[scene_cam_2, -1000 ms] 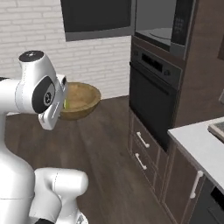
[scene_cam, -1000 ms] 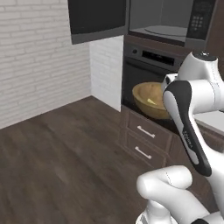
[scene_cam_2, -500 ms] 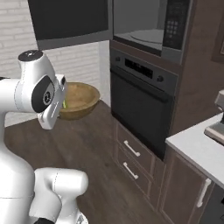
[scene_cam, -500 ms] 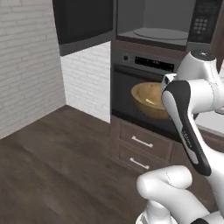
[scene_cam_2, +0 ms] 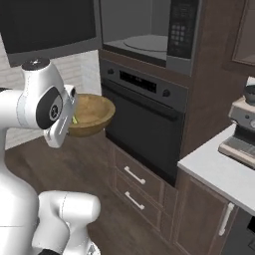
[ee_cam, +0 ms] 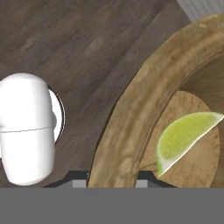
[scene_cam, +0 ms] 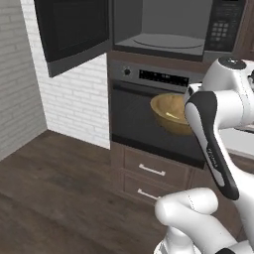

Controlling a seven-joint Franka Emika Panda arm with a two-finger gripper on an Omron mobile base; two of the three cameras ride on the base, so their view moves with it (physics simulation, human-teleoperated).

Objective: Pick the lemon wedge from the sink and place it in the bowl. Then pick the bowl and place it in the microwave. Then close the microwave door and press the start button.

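Observation:
My gripper is shut on the rim of the light-brown wooden bowl, which I hold up in the air in front of the oven. The lemon wedge lies inside the bowl on its golden-tan bottom. From the base, the bowl hangs beside my forearm, below the level of the microwave. The microwave stands open, its pale interior and round turntable showing. The black microwave door is swung out to the left.
A built-in oven sits under the microwave, with drawers below it. The microwave's keypad is on its right side. A pale counter with a coffee machine lies to the right. White brick wall at left.
The whole scene has shifted: the base has driven closer to the microwave and oven, which now stand larger and more central. The bowl stays in my grip, held the same way.

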